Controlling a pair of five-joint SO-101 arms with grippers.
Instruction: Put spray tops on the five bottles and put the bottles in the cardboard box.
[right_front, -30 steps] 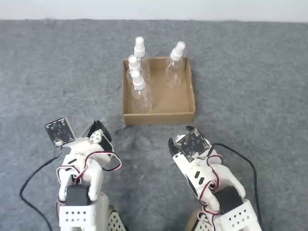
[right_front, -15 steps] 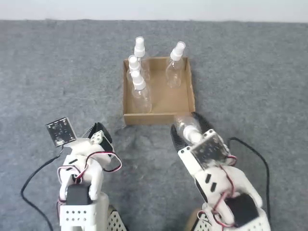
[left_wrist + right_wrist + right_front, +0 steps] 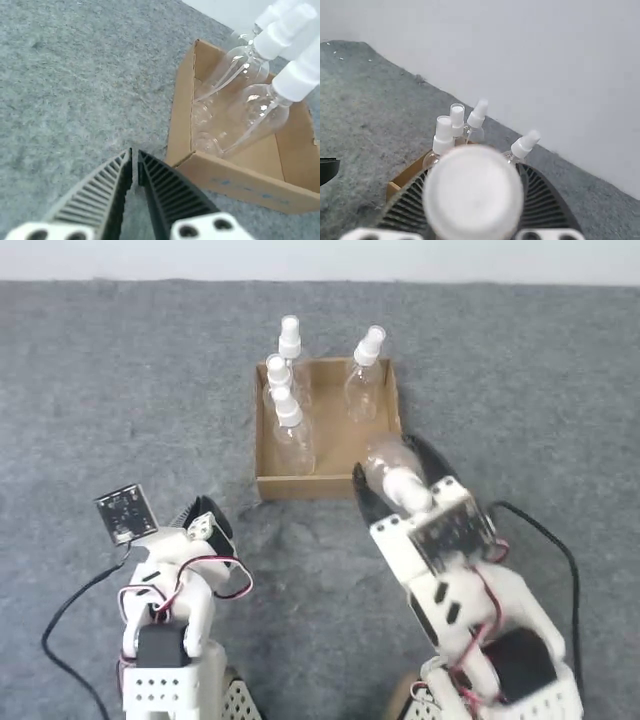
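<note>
Pinching a capped bottle (image 3: 383, 458), the right fingers (image 3: 364, 505) hover over the 5 o'clock corner of the box (image 3: 330, 483); the left fingers (image 3: 107, 192) rest pressed together.

Four capped bottles (image 3: 295, 445) upright in cardboard box (image 3: 330, 483); fifth bottle (image 3: 385, 462) above rim.

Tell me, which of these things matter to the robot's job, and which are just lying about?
Job: cardboard box; four spray-topped bottles standing in it; fifth bottle, held by the right gripper; left gripper, shut, empty.
Lying about: grey carpet; black cables; white wall.
</note>
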